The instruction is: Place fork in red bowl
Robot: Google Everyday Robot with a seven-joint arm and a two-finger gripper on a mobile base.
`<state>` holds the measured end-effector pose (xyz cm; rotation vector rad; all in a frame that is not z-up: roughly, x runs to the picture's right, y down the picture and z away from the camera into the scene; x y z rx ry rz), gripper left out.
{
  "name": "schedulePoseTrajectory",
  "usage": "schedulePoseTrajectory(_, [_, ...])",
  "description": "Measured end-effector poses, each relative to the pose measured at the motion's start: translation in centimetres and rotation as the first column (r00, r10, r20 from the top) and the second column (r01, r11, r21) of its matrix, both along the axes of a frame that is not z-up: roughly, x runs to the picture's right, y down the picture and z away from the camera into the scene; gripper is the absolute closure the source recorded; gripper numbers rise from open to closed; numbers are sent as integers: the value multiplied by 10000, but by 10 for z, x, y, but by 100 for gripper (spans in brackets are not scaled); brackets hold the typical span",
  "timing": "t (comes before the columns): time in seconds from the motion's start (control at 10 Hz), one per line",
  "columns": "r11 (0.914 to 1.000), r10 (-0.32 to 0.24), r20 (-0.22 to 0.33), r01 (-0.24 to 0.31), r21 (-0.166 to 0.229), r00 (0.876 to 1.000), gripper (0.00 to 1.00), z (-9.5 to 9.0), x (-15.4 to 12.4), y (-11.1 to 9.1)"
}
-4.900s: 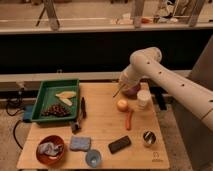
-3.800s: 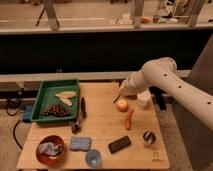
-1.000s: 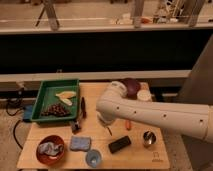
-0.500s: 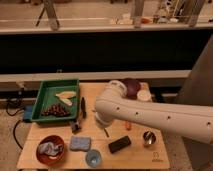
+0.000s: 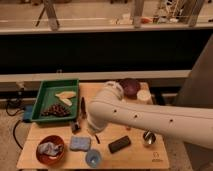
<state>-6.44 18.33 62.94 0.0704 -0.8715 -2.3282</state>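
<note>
The red bowl (image 5: 50,150) sits at the table's front left corner with a crumpled grey-blue cloth (image 5: 49,148) inside it. My gripper (image 5: 95,131) is at the low left end of the big white arm (image 5: 150,117), over the table's front middle, right of the bowl and behind and to the right of a blue sponge (image 5: 80,143). A thin dark sliver (image 5: 96,139) that may be the fork pokes out just below it. Whether it is held cannot be told.
A green tray (image 5: 46,89) with food stands at the back left. A black-handled tool (image 5: 83,106) lies beside it. A purple bowl (image 5: 130,86) and white cup (image 5: 144,96) are at the back right. A blue cup (image 5: 93,158), black block (image 5: 119,144) and metal cup (image 5: 148,137) line the front.
The arm has swung from the table's right side across to the front middle, and over the last second its end crept left and forward toward the red bowl.
</note>
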Motion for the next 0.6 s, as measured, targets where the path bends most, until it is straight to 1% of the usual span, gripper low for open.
schedulePoseTrajectory(0.2, [9997, 32, 189, -27, -252, 9998, 100, -4, -23, -2])
schedulePoseTrajectory(0.4, [9993, -104, 403, 118, -346, 9991, 100, -6, -41, -4])
schedulePoseTrajectory(0.6, [9985, -359, 653, 384, -383, 9972, 100, -6, -53, -4])
